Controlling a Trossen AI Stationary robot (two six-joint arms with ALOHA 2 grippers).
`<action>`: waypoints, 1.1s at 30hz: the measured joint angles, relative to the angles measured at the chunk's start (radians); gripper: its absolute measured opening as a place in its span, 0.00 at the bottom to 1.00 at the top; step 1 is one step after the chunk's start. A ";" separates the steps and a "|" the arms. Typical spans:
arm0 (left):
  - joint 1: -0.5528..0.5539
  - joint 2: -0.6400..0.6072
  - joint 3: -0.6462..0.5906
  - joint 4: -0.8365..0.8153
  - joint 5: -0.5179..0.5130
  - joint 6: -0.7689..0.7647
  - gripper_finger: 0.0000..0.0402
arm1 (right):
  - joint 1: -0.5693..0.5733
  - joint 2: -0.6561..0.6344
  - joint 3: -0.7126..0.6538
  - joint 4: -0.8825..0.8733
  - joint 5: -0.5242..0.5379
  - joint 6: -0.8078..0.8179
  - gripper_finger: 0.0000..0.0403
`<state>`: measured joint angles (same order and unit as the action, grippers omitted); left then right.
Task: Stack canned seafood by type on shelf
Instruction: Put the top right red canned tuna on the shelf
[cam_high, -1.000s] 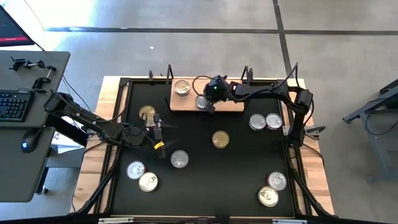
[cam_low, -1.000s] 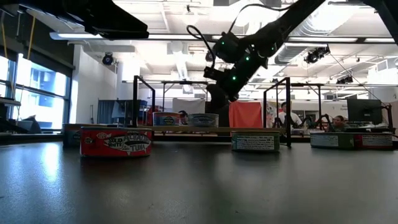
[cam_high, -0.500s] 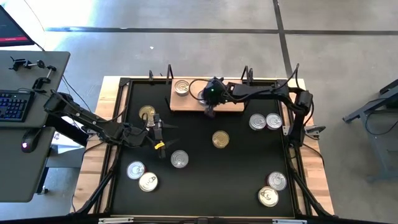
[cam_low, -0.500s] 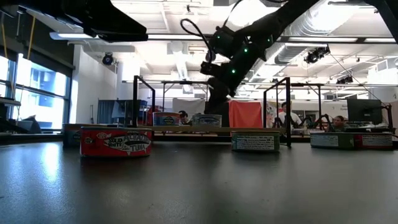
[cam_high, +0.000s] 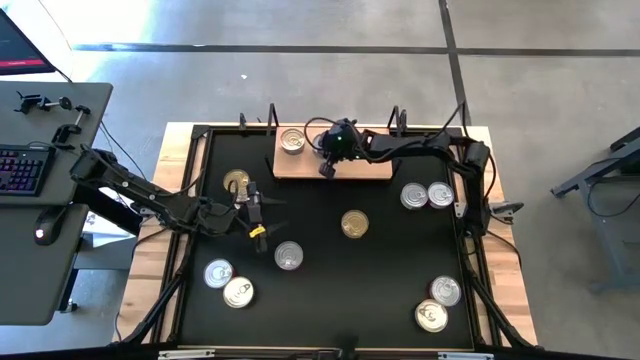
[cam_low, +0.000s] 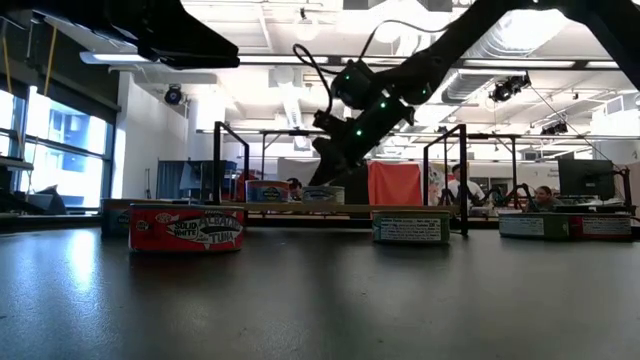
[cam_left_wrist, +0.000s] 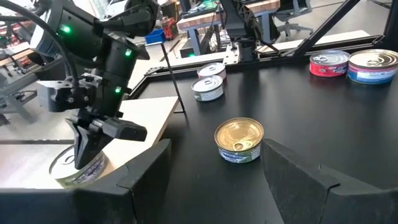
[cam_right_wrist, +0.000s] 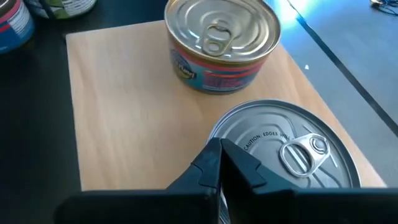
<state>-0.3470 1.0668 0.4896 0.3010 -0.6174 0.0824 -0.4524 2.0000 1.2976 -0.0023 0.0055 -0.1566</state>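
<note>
The shelf (cam_high: 365, 168), a light-wood board, stands at the table's far middle. On it sit a tin with a red-and-blue label (cam_right_wrist: 221, 43) and a silver-lidded tin (cam_right_wrist: 292, 152). My right gripper (cam_right_wrist: 219, 163) is shut, slants down, and has its tips at the silver tin's rim; in the high view it (cam_high: 326, 168) partly hides that tin. My left gripper (cam_high: 262, 212) hovers open over the mat at the left. A gold-lidded tin (cam_left_wrist: 239, 140) lies on the mat beyond its fingers, untouched. My right gripper has its shut fingertips (cam_right_wrist: 211, 158) at the rim of the silver tin's lid (cam_right_wrist: 236, 134), on the side away from the pull tab. The fingers slant down from the table's right. The tin (cam_left_wrist: 78, 169) stands flat on the shelf board.
Loose tins lie on the black mat: a gold one (cam_high: 236, 181) at the far left, three at the near left (cam_high: 238, 292), two at the right (cam_high: 427, 195), and two at the near right (cam_high: 438, 305). Black wire posts (cam_low: 219, 160) rise at the shelf's ends.
My right gripper, shut throughout, has gone toward the table's left along the shelf and sunk lower. It now covers part of the silver tin, which showed beside it in the high view a second ago.
</note>
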 joint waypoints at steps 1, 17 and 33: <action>0.000 0.000 0.000 -0.001 0.000 0.000 0.59 | -0.004 0.001 0.000 0.003 0.000 0.000 0.00; 0.000 0.000 0.000 -0.019 0.000 -0.027 0.59 | -0.032 -0.006 0.000 -0.023 0.019 -0.006 0.00; -0.001 0.000 0.000 -0.022 0.000 -0.027 0.59 | 0.002 -0.108 -0.006 -0.059 0.200 0.030 0.00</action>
<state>-0.3477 1.0668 0.4892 0.2787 -0.6174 0.0551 -0.4508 1.8919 1.2918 -0.0618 0.2059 -0.1267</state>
